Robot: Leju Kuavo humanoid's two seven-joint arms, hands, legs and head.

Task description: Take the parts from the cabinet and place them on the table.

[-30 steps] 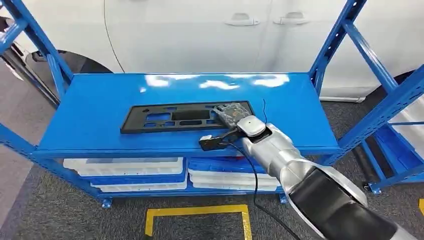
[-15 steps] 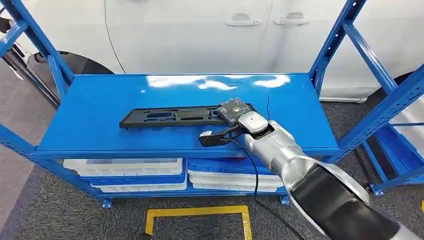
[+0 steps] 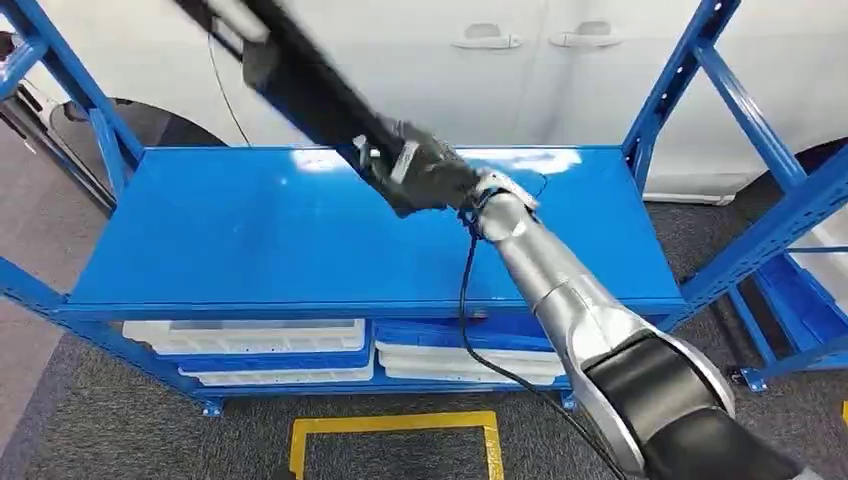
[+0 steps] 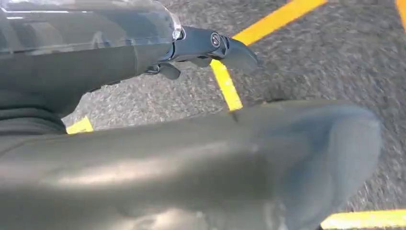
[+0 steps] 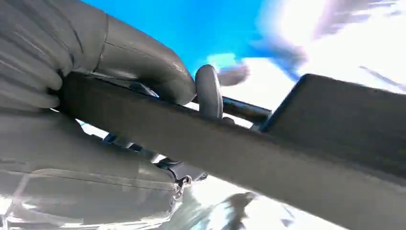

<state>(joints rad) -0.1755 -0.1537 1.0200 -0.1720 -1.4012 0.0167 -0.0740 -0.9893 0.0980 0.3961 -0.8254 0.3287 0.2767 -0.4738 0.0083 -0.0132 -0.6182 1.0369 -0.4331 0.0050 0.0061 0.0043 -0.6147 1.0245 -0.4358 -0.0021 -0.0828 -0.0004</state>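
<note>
Head view: the right hand [image 3: 425,172] grips the long black part [image 3: 300,75] by one end, above the back of the blue shelf [image 3: 230,240] of the cabinet. The part is lifted clear of the shelf top and blurred. Its long axis runs from the hand up and away to the robot's left, toward the white car [image 3: 400,70] behind the rack, so nearly all of its length sticks out on one side of the grasp. That is the relation the carry turns on: held at the end, the free end will likely swing wide past the blue upright [image 3: 100,130] as the arm turns toward the counter.

Left wrist view: the left hand [image 4: 210,45] hangs over grey carpet [image 4: 335,52] with yellow floor tape [image 4: 225,84]; it holds nothing, with its dark fingers [image 4: 237,52] apart. It is well away from the part, so the right arm is the nearer one by far.

Right wrist view: the grey thumb and the fingers [image 5: 208,91] wrap the part's flat dark bar [image 5: 230,153], which crosses the frame lengthwise from the hand
</note>
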